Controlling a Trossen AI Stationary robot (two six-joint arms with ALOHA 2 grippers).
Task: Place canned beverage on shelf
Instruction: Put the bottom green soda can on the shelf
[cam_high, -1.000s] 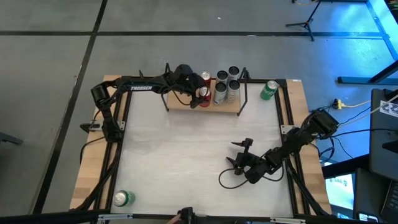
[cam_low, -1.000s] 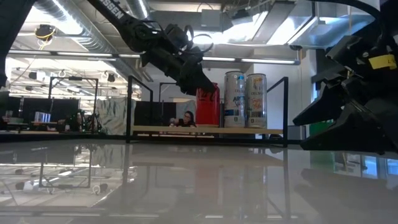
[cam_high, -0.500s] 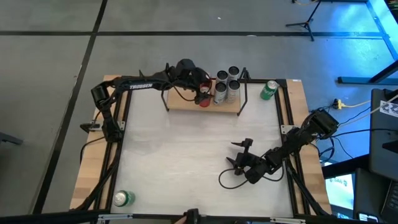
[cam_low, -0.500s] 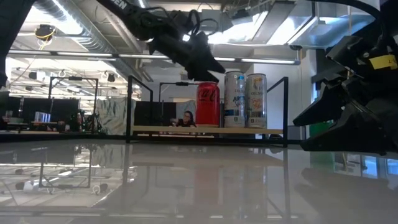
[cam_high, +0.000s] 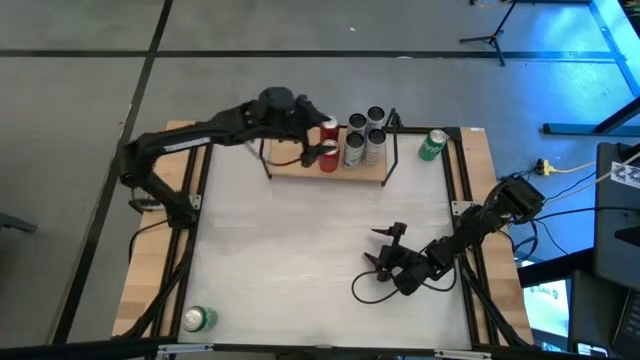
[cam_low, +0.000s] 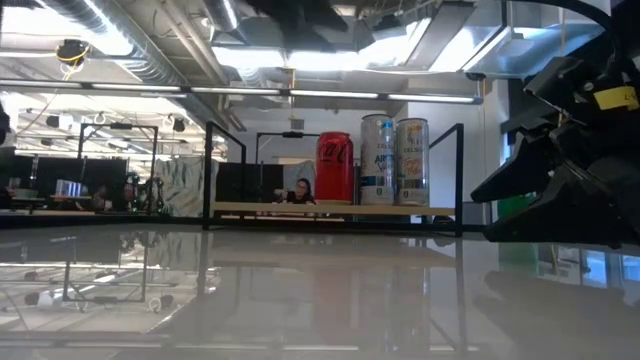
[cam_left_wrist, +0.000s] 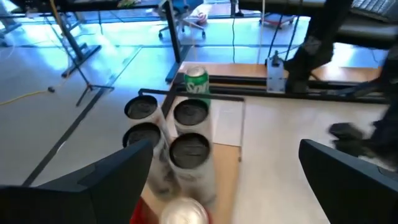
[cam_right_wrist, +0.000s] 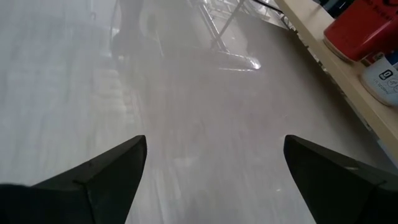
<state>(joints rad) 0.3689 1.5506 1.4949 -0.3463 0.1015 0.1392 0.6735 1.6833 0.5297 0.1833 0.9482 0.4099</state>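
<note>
My left gripper (cam_high: 308, 140) hangs wide and empty above the red can (cam_low: 335, 167), which stands upright on the shelf (cam_high: 300, 165); I should lift clear without clipping it.

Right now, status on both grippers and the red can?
Left gripper open above the shelf. Right gripper open, idle low. Red can upright on shelf, released. Nothing obstructing.

The shelf (cam_high: 300, 167) stands at the far middle of the desk (cam_high: 300, 250). Six cans (cam_high: 352, 142) stand on its right half. Another can (cam_high: 432, 144) lies right of the shelf, and one more (cam_high: 198, 319) at the near left corner. The left claw (cam_high: 318, 140) hangs above the leftmost cans; the right claw (cam_high: 385, 245) waits near right.
</note>
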